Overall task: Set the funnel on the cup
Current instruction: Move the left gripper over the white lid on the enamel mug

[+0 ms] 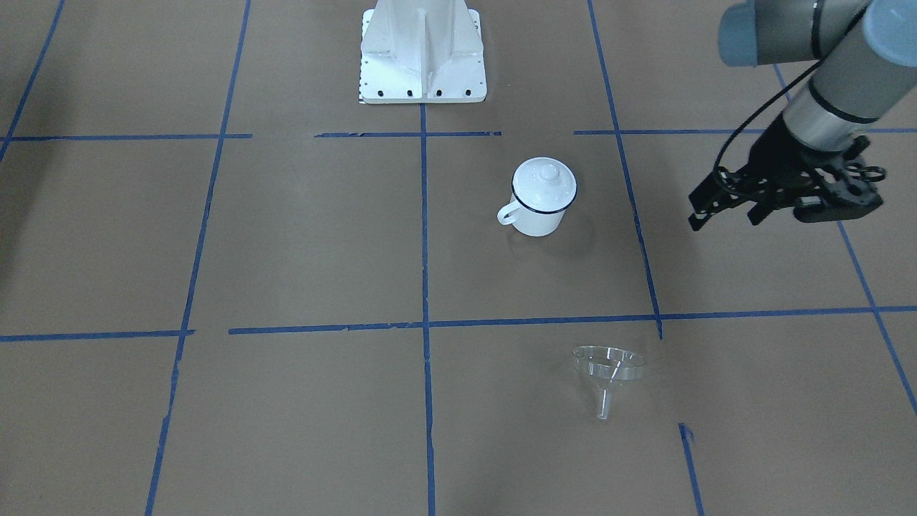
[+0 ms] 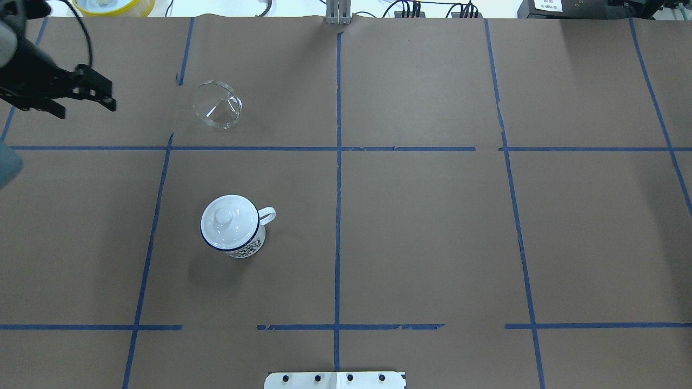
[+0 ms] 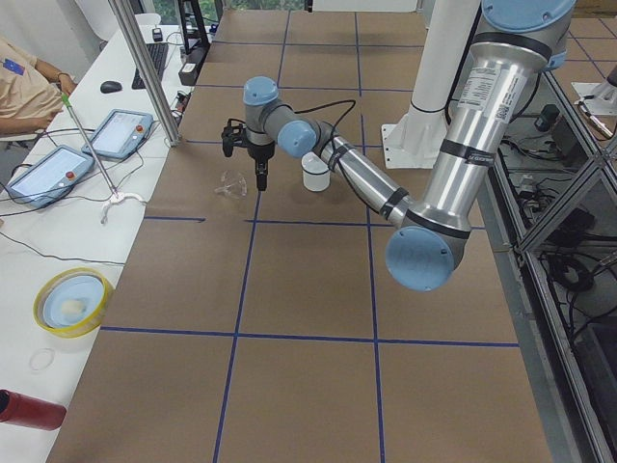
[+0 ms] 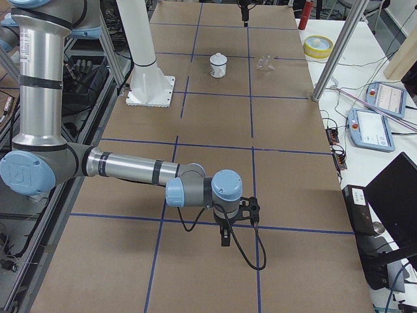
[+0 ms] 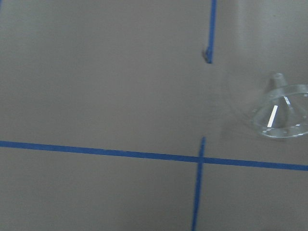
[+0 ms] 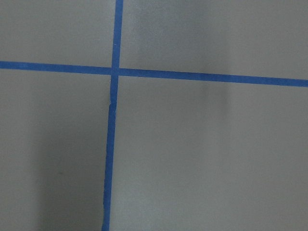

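The clear funnel [image 1: 609,365] lies on its side on the brown table, stem toward the operators' side; it also shows in the overhead view [image 2: 218,104] and at the right edge of the left wrist view [image 5: 284,113]. The white cup [image 1: 541,211] with a dark blue rim stands upright [image 2: 246,247], with a white knobbed lid [image 2: 228,221] on top. My left gripper [image 1: 723,221] hovers open and empty, off to the side of the funnel [image 2: 85,111]. My right gripper [image 4: 225,238] shows only in the right side view, far from both; I cannot tell its state.
The white robot base [image 1: 423,57] stands at the table's robot-side edge. A yellow bowl [image 3: 69,301], a red can [image 3: 29,410] and teach pendants [image 3: 120,133] lie on the side bench. A metal pole [image 3: 145,68] rises at the table edge.
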Robot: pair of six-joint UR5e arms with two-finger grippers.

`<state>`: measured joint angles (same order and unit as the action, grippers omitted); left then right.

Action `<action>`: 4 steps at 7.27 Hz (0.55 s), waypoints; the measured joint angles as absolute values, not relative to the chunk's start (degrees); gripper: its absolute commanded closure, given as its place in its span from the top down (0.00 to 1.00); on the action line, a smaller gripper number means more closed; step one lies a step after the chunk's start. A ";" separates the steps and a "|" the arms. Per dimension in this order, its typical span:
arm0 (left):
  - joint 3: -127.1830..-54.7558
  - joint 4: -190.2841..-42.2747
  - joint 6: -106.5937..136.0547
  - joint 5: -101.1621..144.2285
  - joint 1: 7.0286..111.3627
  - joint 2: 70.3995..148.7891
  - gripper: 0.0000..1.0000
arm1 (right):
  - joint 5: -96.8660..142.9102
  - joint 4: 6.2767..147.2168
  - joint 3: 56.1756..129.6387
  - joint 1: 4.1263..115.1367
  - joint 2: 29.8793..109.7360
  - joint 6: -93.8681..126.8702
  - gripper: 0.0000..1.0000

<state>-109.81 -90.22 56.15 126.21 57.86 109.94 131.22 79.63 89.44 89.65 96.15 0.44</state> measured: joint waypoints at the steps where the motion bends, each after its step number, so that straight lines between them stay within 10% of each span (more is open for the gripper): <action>1: -110.73 -90.14 61.28 124.78 53.64 111.82 1.00 | 131.22 79.63 89.42 89.65 96.15 0.44 1.00; 4: -113.84 -83.88 68.82 118.54 42.88 116.71 1.00 | 131.22 79.63 89.46 89.65 96.15 0.42 1.00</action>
<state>-113.84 -83.88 68.82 118.54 42.88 116.71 131.22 79.63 89.46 89.65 96.15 0.42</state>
